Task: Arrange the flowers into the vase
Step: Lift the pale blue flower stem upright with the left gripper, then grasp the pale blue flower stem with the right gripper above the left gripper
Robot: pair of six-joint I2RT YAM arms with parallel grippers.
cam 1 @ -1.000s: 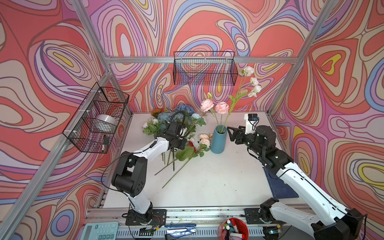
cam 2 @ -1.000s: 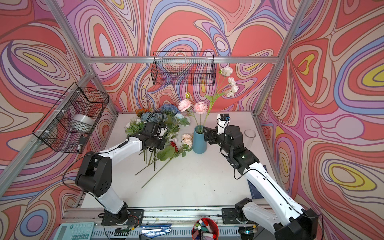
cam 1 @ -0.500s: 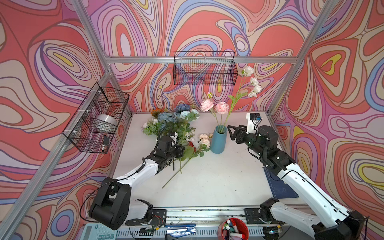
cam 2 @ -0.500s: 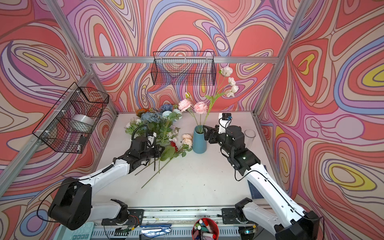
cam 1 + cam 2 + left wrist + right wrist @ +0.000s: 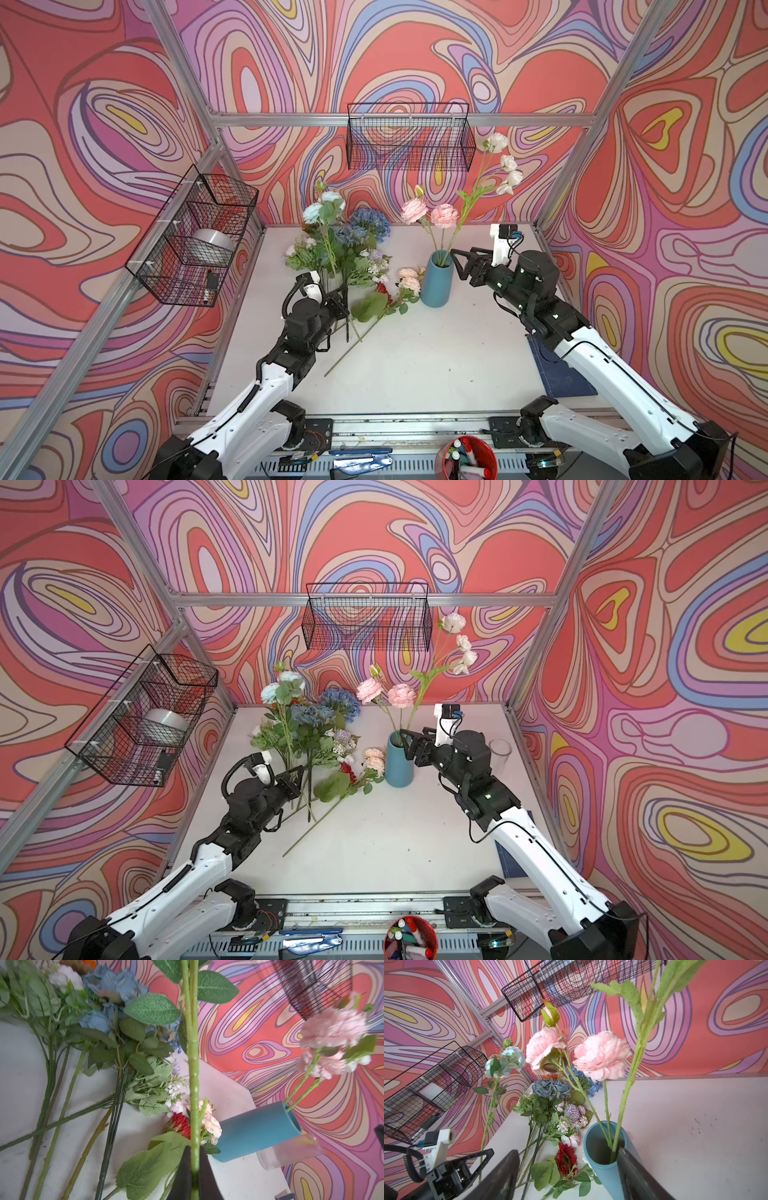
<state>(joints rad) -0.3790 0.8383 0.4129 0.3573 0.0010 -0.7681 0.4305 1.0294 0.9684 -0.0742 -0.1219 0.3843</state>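
Vase: a blue vase [image 5: 436,278] stands upright on the white table [image 5: 415,365]. It holds two pink blooms [image 5: 444,215] and a tall white spray [image 5: 505,166].
Left gripper [image 5: 194,1159]: clamped tight on the green stem of a teal-blue rose [image 5: 328,203], held upright, well apart from the vase on the left arm's side.
Right gripper [image 5: 461,264]: jaws spread wide and gripping nothing, just beside the vase's mouth.
Loose flowers [image 5: 353,249]: a heap lying flat behind and beneath the held rose, including a blue hydrangea [image 5: 370,222].
Nearest the vase: a red daisy [image 5: 382,287] and peach blooms [image 5: 409,278], just beside its base.
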